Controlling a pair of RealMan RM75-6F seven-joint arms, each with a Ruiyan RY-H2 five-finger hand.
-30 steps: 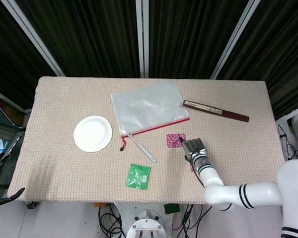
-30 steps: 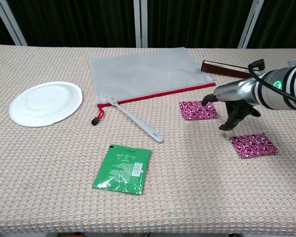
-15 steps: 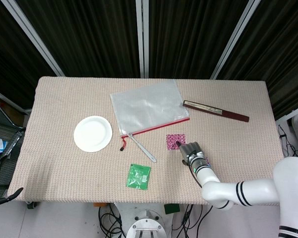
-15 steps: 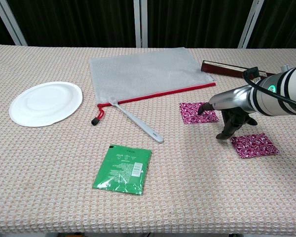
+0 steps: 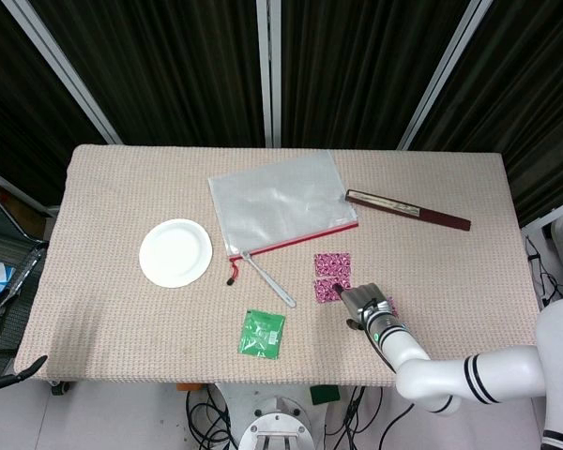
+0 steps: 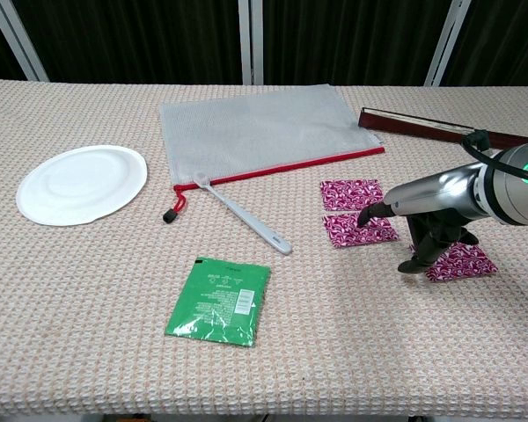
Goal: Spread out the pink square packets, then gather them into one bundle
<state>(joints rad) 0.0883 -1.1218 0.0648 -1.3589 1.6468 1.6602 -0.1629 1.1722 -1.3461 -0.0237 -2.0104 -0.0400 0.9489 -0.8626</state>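
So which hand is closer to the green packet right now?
The right. The right hand is on the pink packets, to the right of the green packet. The left hand shows only at the left edge of the head view.

Three pink square packets are counted: one, a second just below it, a third off right. One each is seen of the green sachet, white plate, mesh zip pouch, toothbrush and dark red flat case.
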